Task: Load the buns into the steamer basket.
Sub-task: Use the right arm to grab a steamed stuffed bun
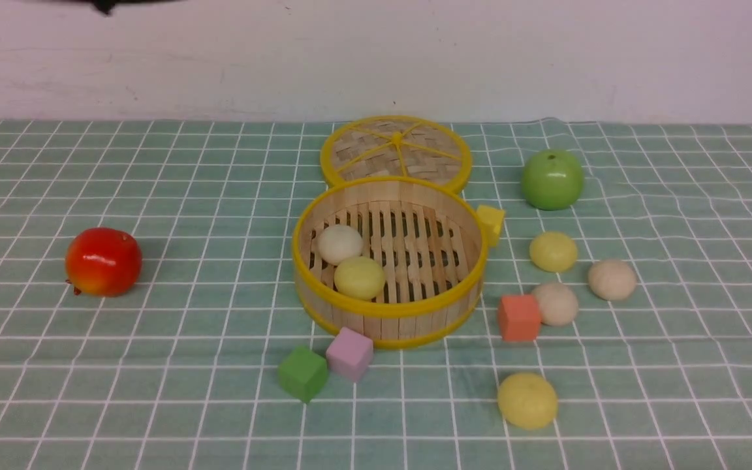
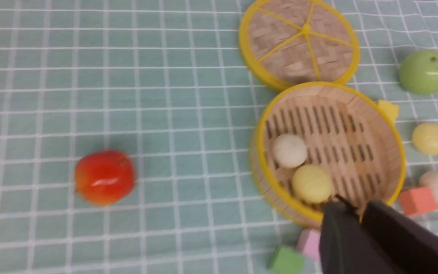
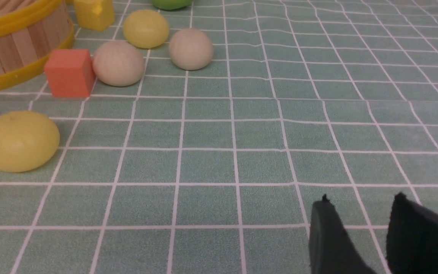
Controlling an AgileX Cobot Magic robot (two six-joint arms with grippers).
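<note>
I read the steamer basket (image 1: 415,321) as a round tub of upright bamboo slats with yellow rims and a slatted floor, mid-cloth, holding 2 smooth, matte, domed buns: a cream bun (image 1: 340,243) just beside a pale yellow bun (image 1: 359,277). 4 loose buns (image 1: 553,251) lie on the checked cloth (image 1: 154,365) to its right, 1 touching an orange cube (image 1: 518,317). My left gripper (image 2: 357,207) shows over the basket's near rim, jaws almost together and empty; my right gripper (image 3: 359,199) is low over bare cloth, jaws moderately parted, gripping nothing.
</note>
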